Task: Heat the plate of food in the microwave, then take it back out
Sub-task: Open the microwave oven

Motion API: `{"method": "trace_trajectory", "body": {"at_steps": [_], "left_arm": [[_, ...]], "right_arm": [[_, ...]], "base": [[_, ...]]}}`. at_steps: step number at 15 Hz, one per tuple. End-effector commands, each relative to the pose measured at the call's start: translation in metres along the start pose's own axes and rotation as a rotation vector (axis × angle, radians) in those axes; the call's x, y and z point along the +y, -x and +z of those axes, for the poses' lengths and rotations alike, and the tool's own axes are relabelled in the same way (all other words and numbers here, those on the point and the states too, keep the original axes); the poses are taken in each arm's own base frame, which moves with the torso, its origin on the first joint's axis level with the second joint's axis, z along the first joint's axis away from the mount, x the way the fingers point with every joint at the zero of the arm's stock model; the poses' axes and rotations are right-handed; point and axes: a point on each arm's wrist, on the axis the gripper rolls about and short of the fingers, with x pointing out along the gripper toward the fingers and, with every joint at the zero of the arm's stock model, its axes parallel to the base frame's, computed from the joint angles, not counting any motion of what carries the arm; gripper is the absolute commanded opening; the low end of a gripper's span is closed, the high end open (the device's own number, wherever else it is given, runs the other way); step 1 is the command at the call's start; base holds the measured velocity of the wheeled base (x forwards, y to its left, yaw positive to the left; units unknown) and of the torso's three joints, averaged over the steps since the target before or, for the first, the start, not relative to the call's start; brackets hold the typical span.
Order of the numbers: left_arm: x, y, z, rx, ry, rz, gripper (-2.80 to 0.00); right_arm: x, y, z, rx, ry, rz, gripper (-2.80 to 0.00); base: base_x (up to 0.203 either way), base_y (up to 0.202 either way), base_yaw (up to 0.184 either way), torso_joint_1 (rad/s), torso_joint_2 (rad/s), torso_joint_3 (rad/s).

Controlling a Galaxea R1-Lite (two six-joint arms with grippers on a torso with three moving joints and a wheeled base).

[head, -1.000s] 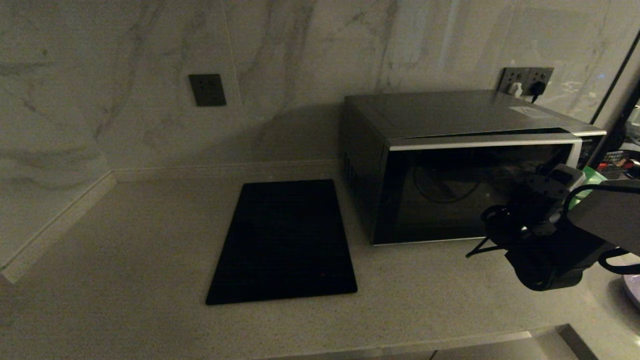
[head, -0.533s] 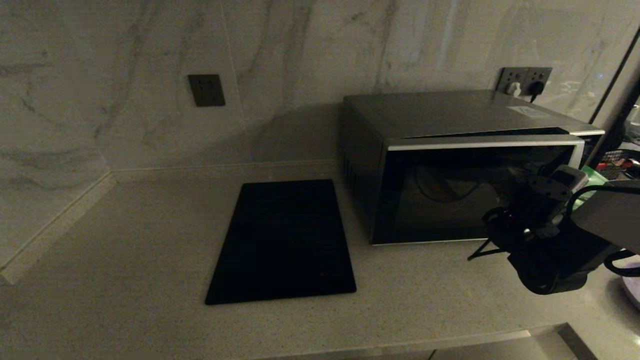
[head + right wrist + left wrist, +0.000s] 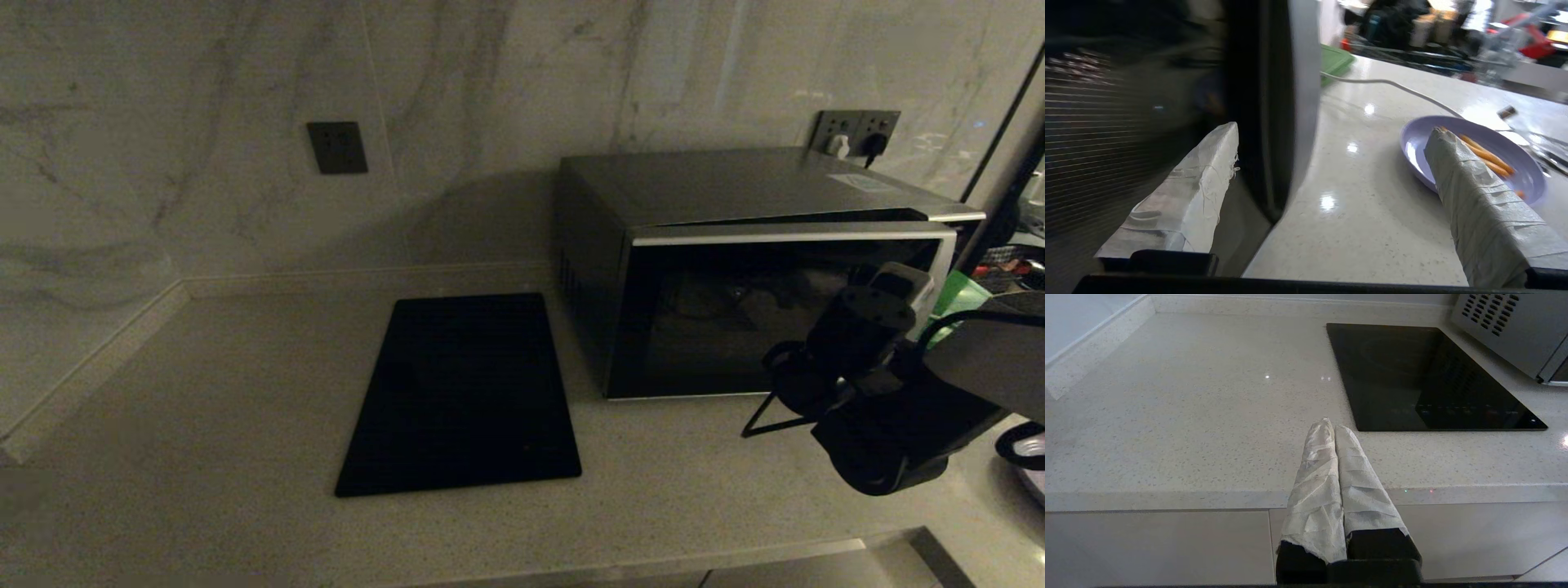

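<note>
Head view: microwave (image 3: 735, 269) stood on counter (image 3: 204, 425), right of cooktop (image 3: 465, 392); right gripper (image 3: 886, 298) at door's right edge. Left wrist view: left gripper (image 3: 1333, 430) over counter edge, fingers pressed together. Right wrist view: fingers (image 3: 1184, 196) spread wide, door edge (image 3: 1294, 98) between them; plate (image 3: 1478, 155) with fries on counter beside.

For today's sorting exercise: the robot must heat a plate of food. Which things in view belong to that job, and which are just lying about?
Belong to the job:
- microwave
- plate of food
- right gripper, open at the door's edge

Just lying about:
- black cooktop
- green board
- white cable
- left gripper, shut, parked
</note>
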Motion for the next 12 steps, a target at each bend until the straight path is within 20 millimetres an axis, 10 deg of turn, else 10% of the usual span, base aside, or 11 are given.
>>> {"method": "trace_trajectory", "body": {"at_steps": [1,12], "left_arm": [[0.0,0.0,0.0,0.001,0.001,0.001,-2.8],[0.0,0.0,0.0,0.001,0.001,0.001,-2.8]], "right_arm": [[-0.01,0.011,0.029,-0.019,-0.06,0.044,0.0],[-0.092,0.035,0.152,-0.098,0.201,0.255,0.0]], "base": [[0.0,0.0,0.0,0.0,0.0,0.0],[0.0,0.0,0.0,0.0,0.0,0.0]]}}
